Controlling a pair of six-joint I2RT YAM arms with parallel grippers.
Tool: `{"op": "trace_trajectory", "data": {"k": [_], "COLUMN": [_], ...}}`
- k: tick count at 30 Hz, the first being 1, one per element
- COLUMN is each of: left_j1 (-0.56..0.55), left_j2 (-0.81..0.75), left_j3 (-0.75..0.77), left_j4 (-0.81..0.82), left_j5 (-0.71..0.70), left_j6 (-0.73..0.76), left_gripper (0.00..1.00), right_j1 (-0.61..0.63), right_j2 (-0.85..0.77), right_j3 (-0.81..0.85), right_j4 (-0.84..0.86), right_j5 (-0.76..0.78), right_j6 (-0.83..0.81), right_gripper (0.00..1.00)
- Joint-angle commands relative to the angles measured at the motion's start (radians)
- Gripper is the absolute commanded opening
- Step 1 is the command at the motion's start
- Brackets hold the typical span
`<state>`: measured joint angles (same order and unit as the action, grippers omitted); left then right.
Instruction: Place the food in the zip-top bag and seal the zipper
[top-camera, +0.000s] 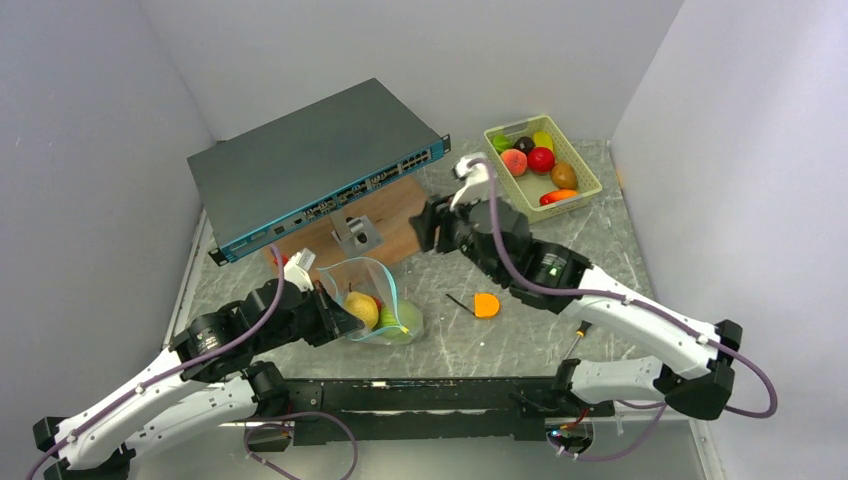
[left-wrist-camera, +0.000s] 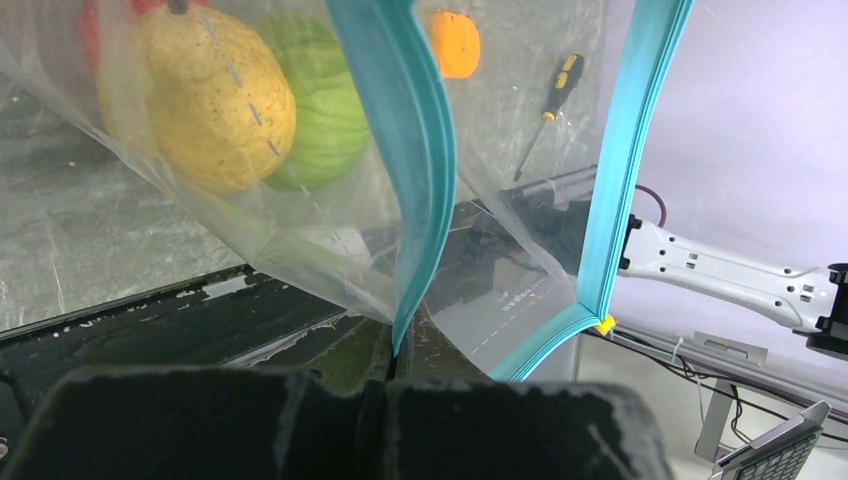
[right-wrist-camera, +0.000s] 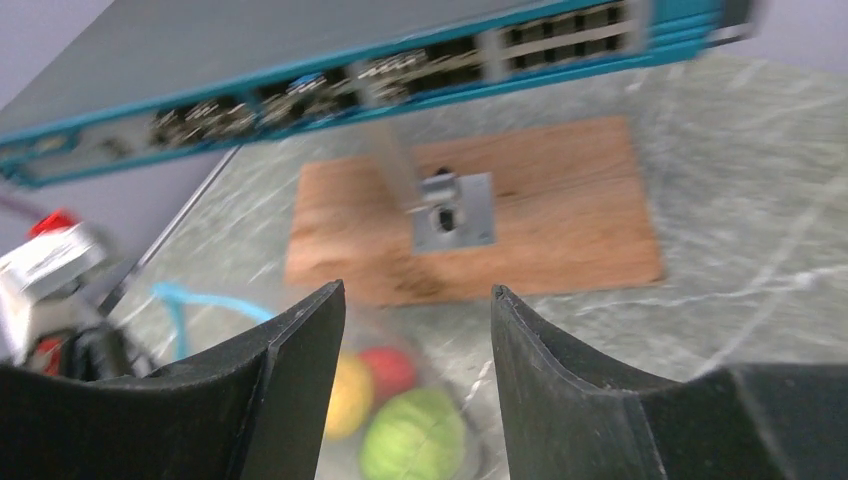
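1. Left gripper (left-wrist-camera: 390, 388) is clamped shut on the teal zipper (left-wrist-camera: 415, 150), at one lip of the zip-top bag (left-wrist-camera: 500, 200).
2. That gripper holds the mouth of the bag up off the desk (top-camera: 520, 340), near the left-front part of the desk in the top view.
3. The zipper is not sealed: its two teal strips stand well apart and meet only at one corner of the mouth.
4. Three pieces of food lie inside the bag, touching one another: a yellow fruit (left-wrist-camera: 225, 100), a green cabbage (left-wrist-camera: 325, 110) and a red fruit (right-wrist-camera: 388, 370).
5. Right gripper (right-wrist-camera: 415, 300) has its fingers apart with nothing between them. It hangs above the desk, just beside the wooden board (top-camera: 390, 220).
6. An orange piece (top-camera: 486, 305) lies on the desk outside the bag, between the two arms.
7. A screwdriver (left-wrist-camera: 548, 105) lies on the desk near it.
8. More toy fruits (top-camera: 541, 159) sit in the pale green basket (top-camera: 574, 150) at the far right corner.
9. A network switch (top-camera: 310, 165) stands tilted on a metal bracket (top-camera: 357, 235) fixed to the board.
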<state>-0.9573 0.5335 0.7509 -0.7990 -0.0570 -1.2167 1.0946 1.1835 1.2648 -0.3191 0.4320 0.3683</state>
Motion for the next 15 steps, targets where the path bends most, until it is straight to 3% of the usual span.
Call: {"op": "trace_trajectory", "data": {"k": [1,9,15], "left_j1": [-0.003,-0.003,-0.003], "left_j2": [-0.001,0.004,0.029], "left_j3": [0.04,0.044,0.072], "left_j4": [-0.015,-0.014,-0.034], "left_j5": [-0.004,0.005,0.007], "left_j6": [-0.012,-0.005,0.012], "left_gripper": [0.0,0.0,0.0], "right_j1": [-0.139,-0.416,-0.615], "right_j2": [-0.082,-0.139,-0.018], "right_j3": [-0.006,-0.171,-0.163], "right_j4": [-0.017,0.137,0.223], "right_j5": [0.086,0.238,0.174], "right_j6": [0.006,-0.032,0.005], "right_gripper": [0.57,0.6,0.6]}}
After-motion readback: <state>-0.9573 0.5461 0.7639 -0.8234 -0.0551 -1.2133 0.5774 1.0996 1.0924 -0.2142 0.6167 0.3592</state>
